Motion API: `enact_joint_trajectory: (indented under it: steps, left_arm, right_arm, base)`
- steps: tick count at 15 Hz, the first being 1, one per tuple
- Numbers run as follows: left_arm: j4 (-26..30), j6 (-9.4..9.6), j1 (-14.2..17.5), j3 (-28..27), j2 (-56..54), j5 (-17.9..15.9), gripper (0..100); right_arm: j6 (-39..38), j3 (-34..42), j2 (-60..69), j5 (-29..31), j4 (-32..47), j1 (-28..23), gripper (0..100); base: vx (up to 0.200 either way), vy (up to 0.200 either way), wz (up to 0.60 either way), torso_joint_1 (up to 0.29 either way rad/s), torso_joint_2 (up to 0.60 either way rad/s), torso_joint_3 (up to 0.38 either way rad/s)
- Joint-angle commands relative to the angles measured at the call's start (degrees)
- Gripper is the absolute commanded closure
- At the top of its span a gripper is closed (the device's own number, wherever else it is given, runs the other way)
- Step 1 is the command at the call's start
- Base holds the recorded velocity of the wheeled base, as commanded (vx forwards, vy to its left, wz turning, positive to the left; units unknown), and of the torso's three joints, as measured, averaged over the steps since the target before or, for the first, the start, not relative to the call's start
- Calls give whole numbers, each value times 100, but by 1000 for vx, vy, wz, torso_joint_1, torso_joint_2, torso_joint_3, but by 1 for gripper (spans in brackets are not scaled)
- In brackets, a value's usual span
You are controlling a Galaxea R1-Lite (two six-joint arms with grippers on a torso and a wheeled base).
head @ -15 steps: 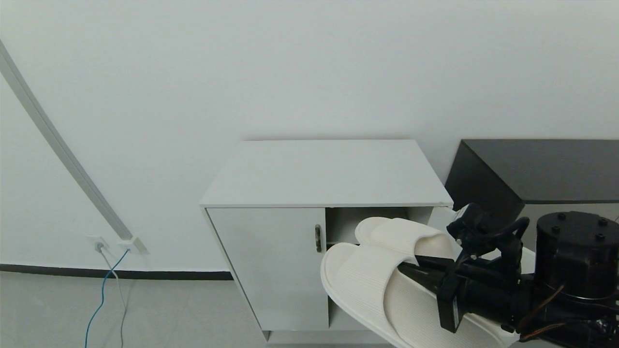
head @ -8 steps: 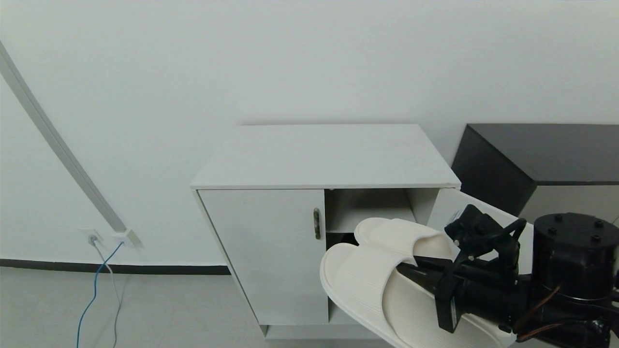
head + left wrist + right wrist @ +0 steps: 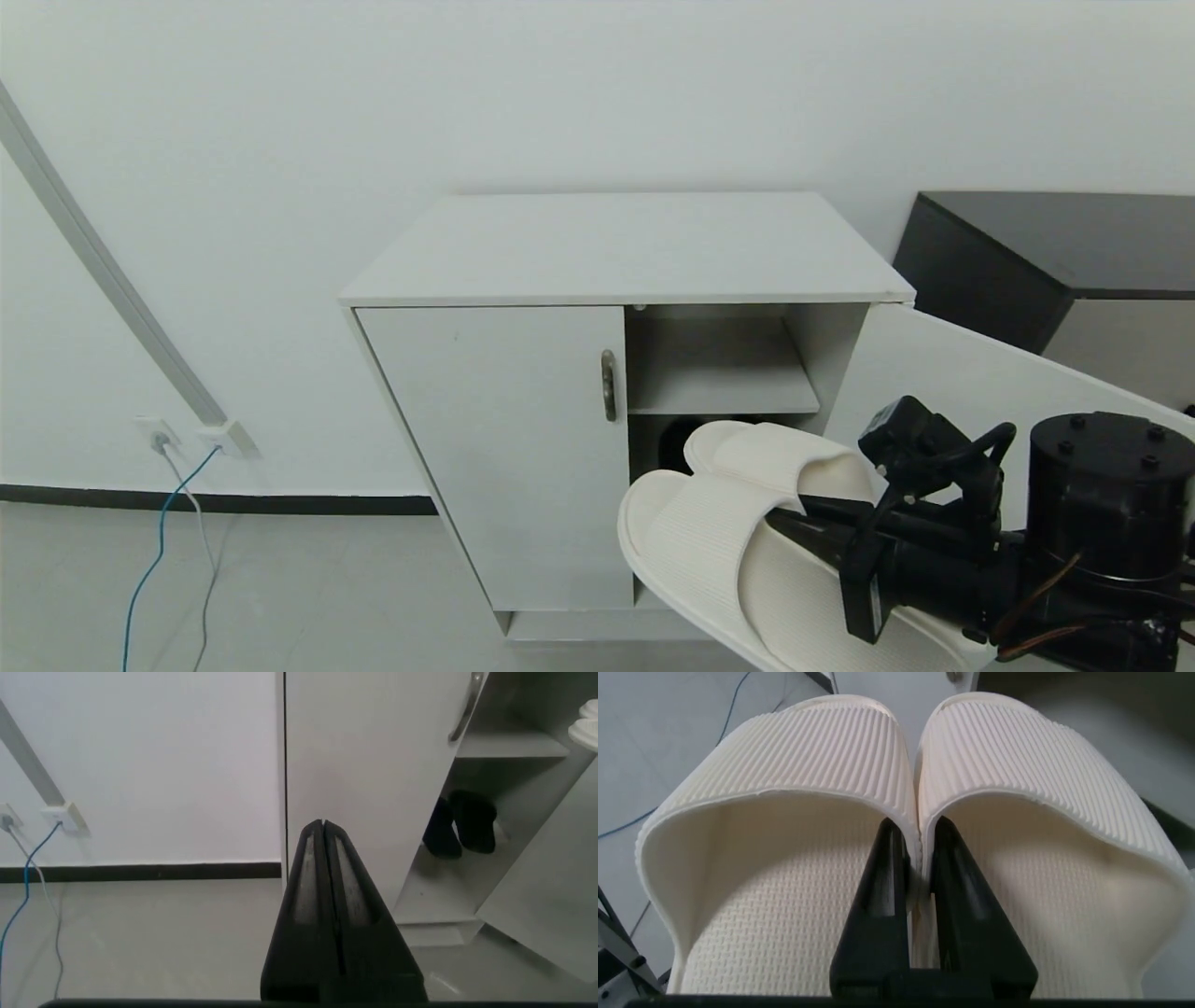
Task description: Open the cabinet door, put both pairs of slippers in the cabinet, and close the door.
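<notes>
Your right pincer [image 3: 918,838] is clamping both cream slippers [image 3: 700,551] by inner walls; you're risking them twisting loose or snagging the shelf [image 3: 719,378].

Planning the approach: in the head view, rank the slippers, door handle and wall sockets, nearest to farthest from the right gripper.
1. Slippers, held in its jaws.
2. Handle, on the shut left door.
3. Sockets, on the wall, far left.

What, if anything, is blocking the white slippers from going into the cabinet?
Nothing visible does. The white slippers, held by the right pincer, face the open right half of the cabinet, and its right door stands swung aside. A dark pair already sits in the bottom compartment.
</notes>
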State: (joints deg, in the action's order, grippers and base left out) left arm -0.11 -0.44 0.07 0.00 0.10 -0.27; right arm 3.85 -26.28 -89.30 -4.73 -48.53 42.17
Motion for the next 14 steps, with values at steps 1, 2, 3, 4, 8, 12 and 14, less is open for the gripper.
enact_joint_trajectory:
  steps: [1, 2, 3, 4, 8, 12, 14]
  left_arm:
    - [2, 0, 1, 0, -1, 0, 100]
    - [2, 0, 1, 0, -1, 0, 100]
    - [2, 0, 1, 0, -1, 0, 100]
    - [2, 0, 1, 0, -1, 0, 100]
    - [-7, 0, 1, 0, -1, 0, 100]
    - [2, 0, 1, 0, -1, 0, 100]
    - [-7, 0, 1, 0, -1, 0, 100]
  right_arm:
    - [1, 0, -9, -2, -7, 2, 100]
    - [1, 9, -18, -2, -7, 2, 100]
    - [1, 9, -18, -2, -7, 2, 100]
    - [1, 9, -35, -2, -7, 2, 100]
    - [1, 27, -53, -10, -34, 2, 100]
    - [1, 36, -53, -10, -34, 2, 100]
    - [1, 36, -53, -10, -34, 2, 100]
  base:
    - [0, 0, 0, -173, 505, 325]
    - [0, 0, 0, -173, 505, 330]
    - [0, 0, 0, -168, 496, 325]
    - [0, 0, 0, -149, 496, 325]
    - [0, 0, 0, -135, 472, 331]
    - [0, 0, 0, -102, 460, 354]
    - [0, 0, 0, -54, 452, 378]
